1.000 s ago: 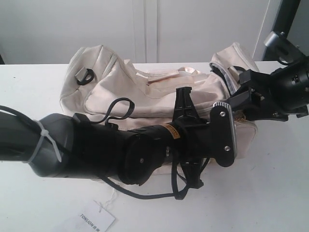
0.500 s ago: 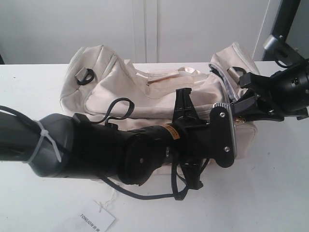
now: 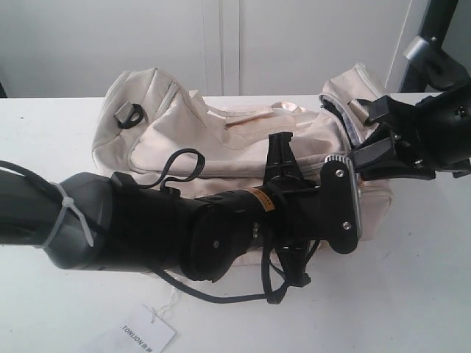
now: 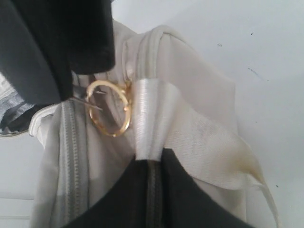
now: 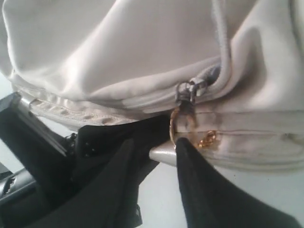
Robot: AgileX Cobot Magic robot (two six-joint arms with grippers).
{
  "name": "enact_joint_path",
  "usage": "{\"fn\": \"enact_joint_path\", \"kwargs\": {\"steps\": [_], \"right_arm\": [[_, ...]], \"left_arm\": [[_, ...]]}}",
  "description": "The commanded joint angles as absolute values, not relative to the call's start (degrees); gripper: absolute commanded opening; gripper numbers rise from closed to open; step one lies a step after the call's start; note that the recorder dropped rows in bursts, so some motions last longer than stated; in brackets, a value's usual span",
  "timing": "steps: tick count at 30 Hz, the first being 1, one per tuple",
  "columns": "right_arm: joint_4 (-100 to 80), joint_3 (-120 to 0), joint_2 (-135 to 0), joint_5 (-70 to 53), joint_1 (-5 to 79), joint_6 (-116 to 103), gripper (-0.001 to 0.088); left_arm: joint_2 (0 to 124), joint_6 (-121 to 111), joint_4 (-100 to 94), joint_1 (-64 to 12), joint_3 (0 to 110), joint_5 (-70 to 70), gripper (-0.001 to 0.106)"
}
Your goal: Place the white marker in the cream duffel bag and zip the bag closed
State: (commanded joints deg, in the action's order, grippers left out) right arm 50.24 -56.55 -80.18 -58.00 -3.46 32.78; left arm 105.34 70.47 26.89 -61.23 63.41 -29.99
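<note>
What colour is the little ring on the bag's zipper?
The ring is shiny gold, clearest in the left wrist view.

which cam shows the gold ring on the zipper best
Left wrist view: the gold ring pull shows nearly whole against the cream duffel bag. Right wrist view shows it partly behind a finger. Exterior view: arms hide it.

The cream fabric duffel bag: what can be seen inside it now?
On the soft cream duffel bag, only a dark strip of lining shows in the right-end zipper gap. Fabric covers the rest; no white marker is visible.
</note>
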Motion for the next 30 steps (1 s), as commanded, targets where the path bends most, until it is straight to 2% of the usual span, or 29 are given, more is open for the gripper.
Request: {"fn": "enact_joint_path", "kwargs": {"steps": [5,30], "right_arm": [[47.8,-56.5,-78.4,-54.1,-3.5,32.8,0.0269],[48.3,-56.5,-86.5,-55.8,-1.1,24.9,0.0271]], "left_arm": [[105.3,70.5,27.0,-61.2,63.4,-30.0,0.001],[105.3,70.5,27.1,-61.2,63.4,-30.0,0.001]]}}
